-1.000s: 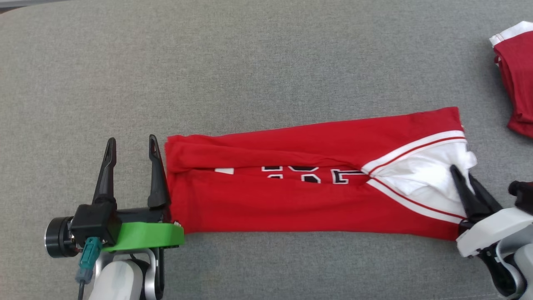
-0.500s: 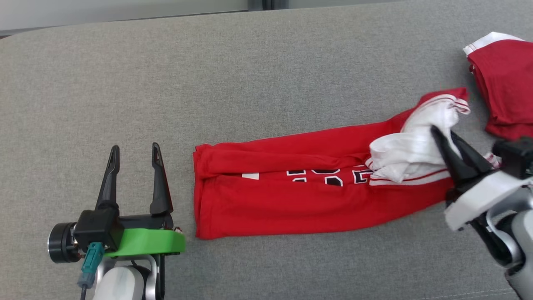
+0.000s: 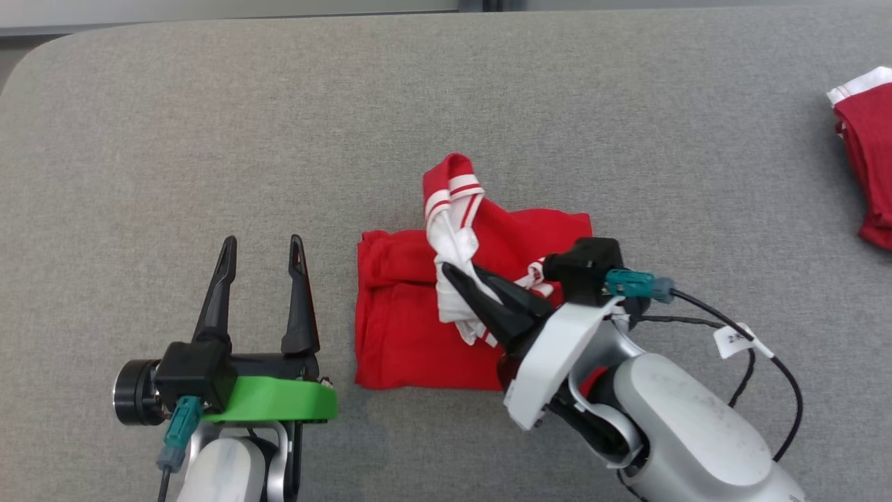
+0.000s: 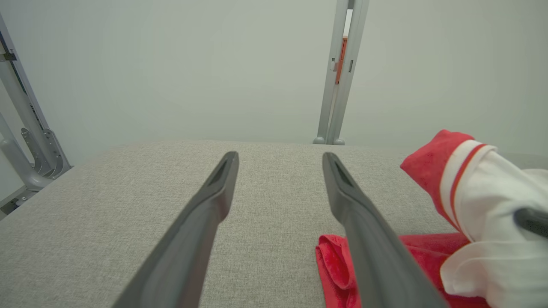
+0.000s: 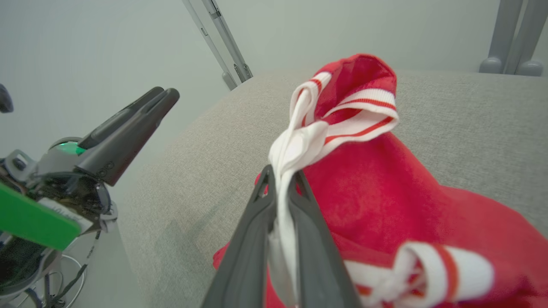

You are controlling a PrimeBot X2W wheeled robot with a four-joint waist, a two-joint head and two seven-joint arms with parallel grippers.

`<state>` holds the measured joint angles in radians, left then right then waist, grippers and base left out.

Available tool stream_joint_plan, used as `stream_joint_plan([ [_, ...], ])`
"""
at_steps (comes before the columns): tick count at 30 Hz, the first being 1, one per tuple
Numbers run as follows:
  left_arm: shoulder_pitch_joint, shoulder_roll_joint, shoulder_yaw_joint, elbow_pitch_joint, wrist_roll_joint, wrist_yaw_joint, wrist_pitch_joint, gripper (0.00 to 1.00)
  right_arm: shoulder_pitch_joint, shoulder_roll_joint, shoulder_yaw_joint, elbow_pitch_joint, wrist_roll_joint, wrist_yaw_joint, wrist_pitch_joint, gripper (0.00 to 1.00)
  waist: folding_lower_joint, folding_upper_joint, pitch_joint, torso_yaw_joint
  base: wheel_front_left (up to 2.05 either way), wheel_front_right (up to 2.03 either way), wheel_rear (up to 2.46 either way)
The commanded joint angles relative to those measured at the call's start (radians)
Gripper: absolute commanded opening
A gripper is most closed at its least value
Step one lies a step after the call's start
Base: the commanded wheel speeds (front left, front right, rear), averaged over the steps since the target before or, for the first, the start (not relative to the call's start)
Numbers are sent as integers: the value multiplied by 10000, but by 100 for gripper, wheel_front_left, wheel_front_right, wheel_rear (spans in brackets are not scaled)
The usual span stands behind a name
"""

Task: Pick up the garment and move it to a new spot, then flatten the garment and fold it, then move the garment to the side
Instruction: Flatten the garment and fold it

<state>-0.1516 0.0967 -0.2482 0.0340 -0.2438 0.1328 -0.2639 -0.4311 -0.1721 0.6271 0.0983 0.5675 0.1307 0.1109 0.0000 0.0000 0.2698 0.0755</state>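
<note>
The garment (image 3: 404,328) is a red jersey with white, red-striped trim, lying doubled over itself on the grey table (image 3: 446,104). My right gripper (image 3: 453,275) is shut on its white trimmed end, holding that end above the lower layer; the trim (image 5: 342,115) rises past the fingers (image 5: 257,222) in the right wrist view. To the left of the jersey's folded edge my left gripper (image 3: 263,242) stands open with nothing between its fingers (image 4: 364,222). The left wrist view shows the jersey's edge (image 4: 338,265) just right of that gripper.
A second red garment (image 3: 867,153) with a white band lies at the table's far right edge. The table's rounded far-left corner (image 3: 28,63) and back edge are in view. Metal frame posts (image 4: 340,72) stand behind the table.
My right gripper has carried the jersey's white trimmed end leftward, over the rest of the jersey, doubling it to about half its length. The head camera has shifted. The left gripper stays open.
</note>
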Motion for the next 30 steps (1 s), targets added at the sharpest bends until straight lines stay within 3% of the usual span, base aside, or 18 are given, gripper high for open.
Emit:
stream_joint_plan([
  [1,-174,-42,-7,35,73,-39,-2,100,-211,193,181,376,164,1,-147,0,0,0,154,220,0,0,0],
  [4,-276,-96,-29,106,101,-99,-2,100,-509,521,574,1188,329,1,-457,3,0,0,281,351,0,0,0],
  [5,-301,-116,-27,130,109,-111,-2,100,-632,589,653,1444,354,1,-677,62,0,0,325,382,0,0,0],
  [6,-329,-128,-21,145,112,-129,-2,100,-701,649,667,1616,423,1,-893,85,0,0,358,398,0,0,0],
  [7,-357,-140,-6,153,141,-143,-2,100,-797,691,727,1821,395,1,-1140,100,0,0,398,410,0,0,0],
  [12,-400,-192,98,142,230,-139,-2,100,-1223,661,919,1904,473,1,-2719,100,0,0,509,343,0,0,0],
  [17,-359,-231,220,150,313,-137,-2,100,-1444,102,568,1354,307,1,-3610,100,0,0,474,120,0,0,0],
  [24,-185,-162,428,118,428,-148,-2,100,-271,-1008,-1992,200,-756,1,-3758,100,0,0,352,-261,0,0,0],
  [30,-17,-34,599,140,487,-100,-2,100,1508,-1414,-4253,-629,-1434,1,-3765,100,0,0,195,-618,0,0,0],
])
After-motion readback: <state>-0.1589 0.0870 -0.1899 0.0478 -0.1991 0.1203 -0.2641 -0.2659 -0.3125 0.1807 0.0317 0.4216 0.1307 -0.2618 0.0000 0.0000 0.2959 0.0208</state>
